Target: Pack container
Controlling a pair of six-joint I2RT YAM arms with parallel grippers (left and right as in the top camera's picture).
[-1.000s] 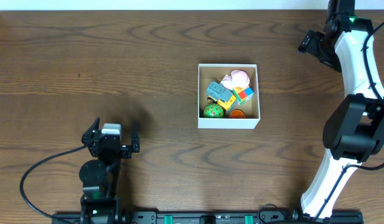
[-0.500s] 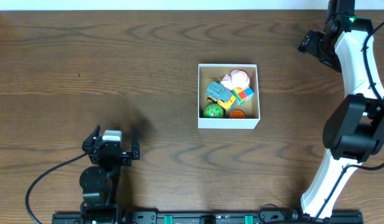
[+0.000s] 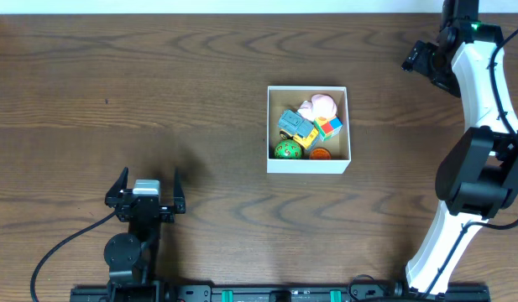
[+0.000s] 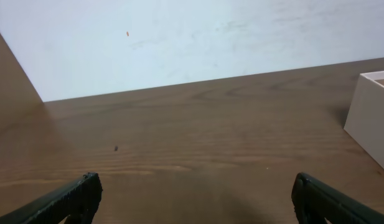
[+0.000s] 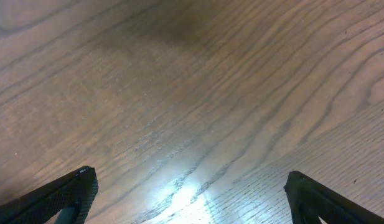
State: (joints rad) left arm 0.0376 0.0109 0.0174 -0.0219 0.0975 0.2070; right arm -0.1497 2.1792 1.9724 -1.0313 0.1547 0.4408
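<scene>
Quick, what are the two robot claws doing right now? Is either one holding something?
Left gripper: jaws wide open, holding nothing.
Right gripper: jaws wide open, holding nothing.

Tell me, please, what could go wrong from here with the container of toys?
The toys lie heaped in the container; a knock might tip some out. The left gripper, open and empty, sits off to one side, so a sideways sweep could shove the container. The right gripper, also open, hangs well above the table; it might scrape if lowered too far.
</scene>
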